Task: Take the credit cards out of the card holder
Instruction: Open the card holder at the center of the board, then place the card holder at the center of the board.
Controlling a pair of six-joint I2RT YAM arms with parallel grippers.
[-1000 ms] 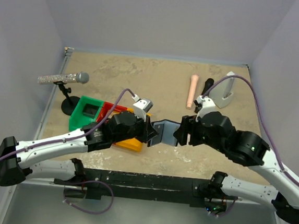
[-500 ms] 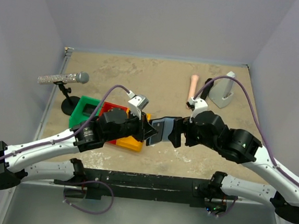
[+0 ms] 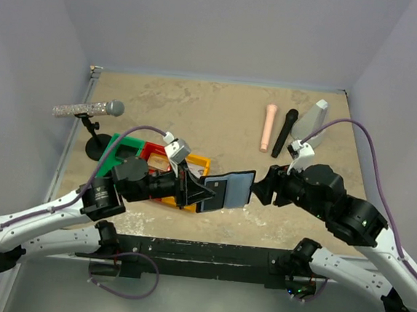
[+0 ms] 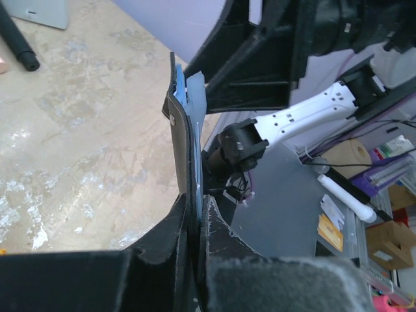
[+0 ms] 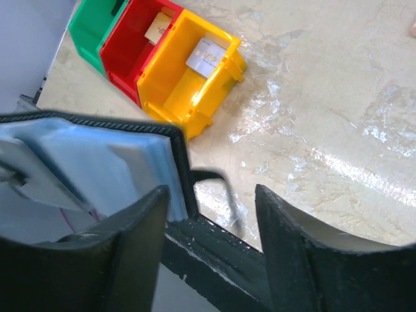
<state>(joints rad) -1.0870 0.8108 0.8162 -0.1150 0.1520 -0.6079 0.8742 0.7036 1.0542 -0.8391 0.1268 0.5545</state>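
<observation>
My left gripper point(image 3: 204, 192) is shut on the left edge of the card holder point(image 3: 236, 188), a black wallet held above the table with its pale blue inner face up. In the left wrist view the wallet point(image 4: 185, 143) stands edge-on between the shut jaws of my left gripper point(image 4: 195, 198). My right gripper point(image 3: 259, 188) is open at the wallet's right edge. In the right wrist view the wallet point(image 5: 97, 162) is beside its left finger, and the black side tab sits between the jaws of my right gripper point(image 5: 209, 195). A tan card point(image 5: 158, 27) lies in the red bin point(image 5: 127, 49). A silvery card point(image 5: 207, 55) lies in the yellow bin point(image 5: 185, 88). The dark card shows in the wallet.
The joined green point(image 3: 113, 159), red and yellow bins sit on the table under my left arm. A microphone on a stand point(image 3: 88, 109) is at the back left. A pink cylinder point(image 3: 269, 127), a black marker point(image 3: 284, 131) and a grey wedge point(image 3: 314, 121) lie at the back right.
My left arm rose and turned the wallet so its pale face shows. My right gripper barely moved, and now sits open at the wallet's right edge.
</observation>
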